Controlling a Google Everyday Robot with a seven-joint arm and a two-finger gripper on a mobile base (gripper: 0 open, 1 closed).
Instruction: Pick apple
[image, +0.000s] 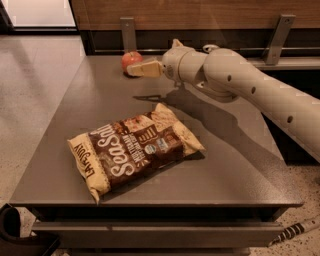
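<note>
The small red-orange apple (131, 58) sits on the grey table (240, 165) near its far edge, left of centre. My gripper (134, 70) reaches in from the right on the cream arm (235, 75). Its tan tip lies right at the apple's lower front side and covers part of it. I cannot tell whether it touches the apple. The apple rests on the table.
A brown and cream chip bag (135, 150) lies flat in the middle of the table, nearer to me than the apple. A wooden wall with two metal brackets (128, 31) runs behind the table. Floor lies to the left. A dark object (15, 235) is at the bottom left.
</note>
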